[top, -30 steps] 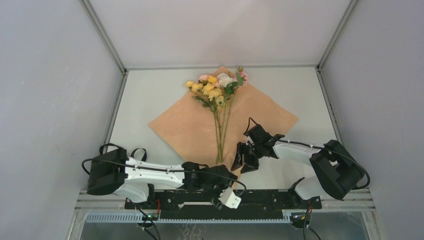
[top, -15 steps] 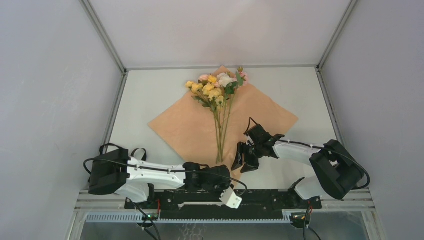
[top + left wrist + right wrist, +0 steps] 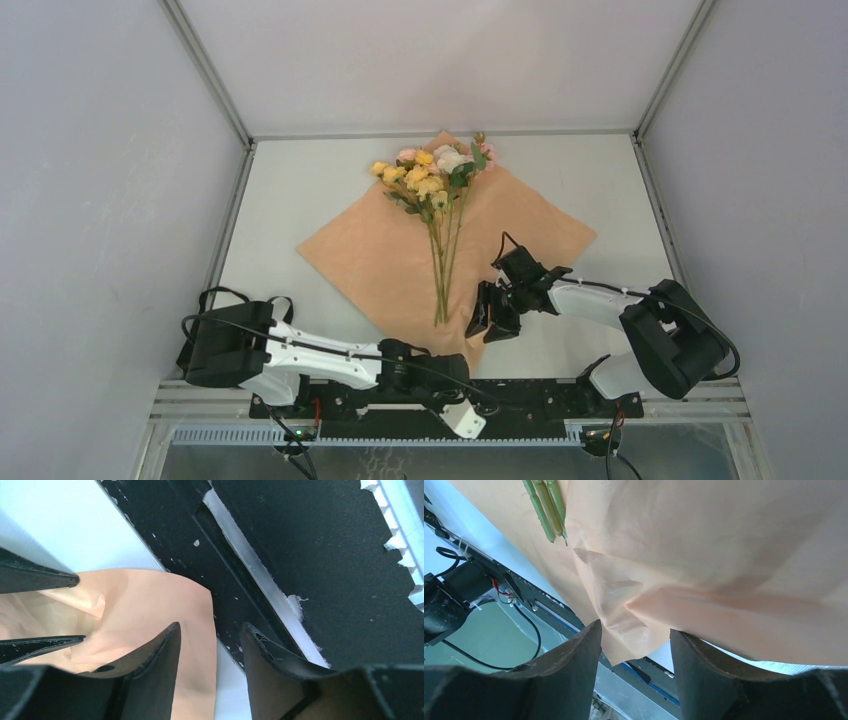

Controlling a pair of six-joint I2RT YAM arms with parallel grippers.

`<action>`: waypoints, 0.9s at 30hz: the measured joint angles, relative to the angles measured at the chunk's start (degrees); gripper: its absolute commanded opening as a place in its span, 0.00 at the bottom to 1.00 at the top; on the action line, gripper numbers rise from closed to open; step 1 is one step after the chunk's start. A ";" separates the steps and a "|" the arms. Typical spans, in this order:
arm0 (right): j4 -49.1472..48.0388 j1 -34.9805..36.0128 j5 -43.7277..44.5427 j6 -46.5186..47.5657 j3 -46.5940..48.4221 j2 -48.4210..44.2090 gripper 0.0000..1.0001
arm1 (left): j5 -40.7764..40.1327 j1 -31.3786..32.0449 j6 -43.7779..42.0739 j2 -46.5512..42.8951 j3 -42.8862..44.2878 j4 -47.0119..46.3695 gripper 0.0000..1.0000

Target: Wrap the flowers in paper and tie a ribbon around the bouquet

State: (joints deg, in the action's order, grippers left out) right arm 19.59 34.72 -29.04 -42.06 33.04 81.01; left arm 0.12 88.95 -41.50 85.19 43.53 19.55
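The bench (image 3: pixel 300 190) carries the paper (image 3: pixel 370 250) peach side up, set as a diamond with one corner at the near edge. The flowers (image 3: pixel 430 180) lie down its middle, blooms toward the far edge. No ribbon shows.

The step looks like taking the paper's near corner to fold it over the stems. The right claw (image 3: pixel 635 627) is part open, the creased corner in its gap but not pinched. It should close on the paper alone, clear of the stems, then lift slowly so the flowers do not roll. The left claw (image 3: pixel 211 626) is part open and holds nothing.

Since the earlier frame the left arm has drawn back toward the near edge. The paper, flowers and right claw have barely moved.
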 measured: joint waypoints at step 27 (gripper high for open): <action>2.45 -1.05 1.99 1.29 0.00 -2.84 0.60 | -4.35 -1.77 4.13 1.90 0.17 -6.47 0.00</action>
State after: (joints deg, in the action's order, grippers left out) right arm 22.04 33.67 -27.05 -40.77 33.04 78.17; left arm -4.23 87.18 -37.36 87.09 43.70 13.08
